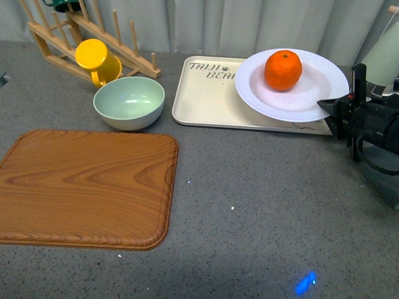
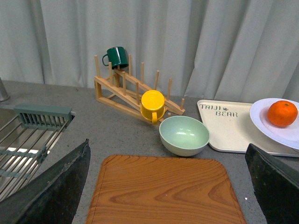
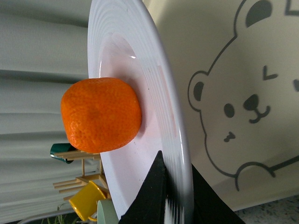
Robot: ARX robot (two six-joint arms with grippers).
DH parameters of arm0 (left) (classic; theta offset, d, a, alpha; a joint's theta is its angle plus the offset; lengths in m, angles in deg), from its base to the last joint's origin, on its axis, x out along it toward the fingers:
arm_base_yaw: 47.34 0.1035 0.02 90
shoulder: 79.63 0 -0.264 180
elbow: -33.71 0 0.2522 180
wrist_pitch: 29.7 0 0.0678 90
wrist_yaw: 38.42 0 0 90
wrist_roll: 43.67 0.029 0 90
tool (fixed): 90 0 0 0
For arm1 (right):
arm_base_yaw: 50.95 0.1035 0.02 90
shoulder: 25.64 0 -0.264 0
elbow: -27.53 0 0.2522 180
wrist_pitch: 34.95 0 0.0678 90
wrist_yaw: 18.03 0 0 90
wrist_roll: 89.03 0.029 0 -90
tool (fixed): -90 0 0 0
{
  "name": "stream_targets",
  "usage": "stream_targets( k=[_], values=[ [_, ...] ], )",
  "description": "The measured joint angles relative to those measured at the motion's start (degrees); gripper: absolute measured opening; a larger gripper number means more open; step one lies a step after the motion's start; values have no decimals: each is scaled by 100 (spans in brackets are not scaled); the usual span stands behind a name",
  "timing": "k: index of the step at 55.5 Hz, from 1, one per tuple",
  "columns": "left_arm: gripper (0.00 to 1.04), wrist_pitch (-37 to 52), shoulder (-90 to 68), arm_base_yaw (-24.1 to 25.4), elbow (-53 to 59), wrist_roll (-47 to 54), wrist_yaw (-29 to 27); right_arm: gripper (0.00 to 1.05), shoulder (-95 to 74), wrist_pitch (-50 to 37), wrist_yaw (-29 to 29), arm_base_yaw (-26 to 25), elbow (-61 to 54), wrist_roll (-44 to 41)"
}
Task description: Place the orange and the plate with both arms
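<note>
Bright round orange fruit is sitting in the wide pale lavender-white ridged plate, over the cream rectangular bear-print tray. My right pincer is pinching the plate's rim. My left pincer is hanging spread wide.

**A kitchen counter backed by a curtain**

This is a kitchen worktop. The grey speckled countertop has a steel sink with a wire rack let into its left end, with a grey-green slotted plastic piece across it. A slanted wooden peg drying rack holds a dark green mug and a yellow mug. Near it sit a pale green round bowl, a rounded wood-grain cutting board and a cream rectangular bear-print tray. A wide round lavender-white plate carries a bright orange fruit. Behind hangs a pleated pale grey curtain rather than a tiled wall.
</note>
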Motion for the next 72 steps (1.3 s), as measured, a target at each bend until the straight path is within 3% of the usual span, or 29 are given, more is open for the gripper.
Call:
stream_targets(
  k=[22,29,53,72],
  values=[
    [98,0,0,0,0,2,0,4,-68,490,15,-11,164,-332],
    [98,0,0,0,0,2,0,30,-68,629,101,-15,205,-420],
    [98,0,0,0,0,2,-2,97,551,693,59,28,-422,-1088],
    [98,0,0,0,0,2,0,96,2887,1464,-603,413,-2076,-2997]
  ],
)
